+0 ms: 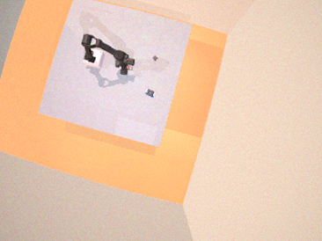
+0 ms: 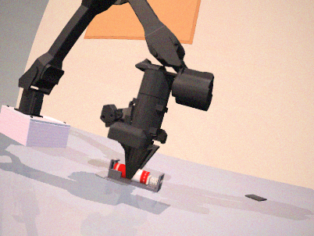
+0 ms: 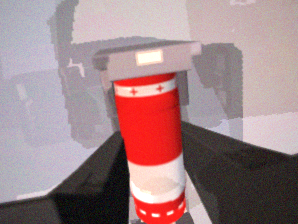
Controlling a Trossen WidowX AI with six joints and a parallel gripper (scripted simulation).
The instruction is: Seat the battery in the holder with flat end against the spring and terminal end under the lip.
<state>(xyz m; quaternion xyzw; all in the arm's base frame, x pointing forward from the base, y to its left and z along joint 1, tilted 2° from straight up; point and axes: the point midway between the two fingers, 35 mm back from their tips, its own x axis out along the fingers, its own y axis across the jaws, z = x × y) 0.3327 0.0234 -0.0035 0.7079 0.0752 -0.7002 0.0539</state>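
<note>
The red and white battery (image 2: 144, 177) (image 3: 152, 125) lies lengthwise in the grey holder (image 2: 114, 173) (image 3: 175, 63). In the wrist view its plus-marked end reaches the holder's lip, which hides the terminal tip. In the exterior view the coil spring (image 2: 154, 180) shows between the battery's other end and the end wall. The battery looks roughly in line with the holder; whether it rests fully on the floor of the holder is hidden. My gripper (image 2: 131, 177) (image 3: 154, 150) is shut on the battery's middle, a finger on each side, with the fingertips down at the holder.
A small dark flat piece (image 1: 155, 57) (image 2: 255, 198) lies on the table beyond the holder. A small blue and black object (image 1: 150, 92) lies farther off in the top view. The arm's pale base block (image 1: 96, 59) (image 2: 48, 134) stands on the other side of the holder.
</note>
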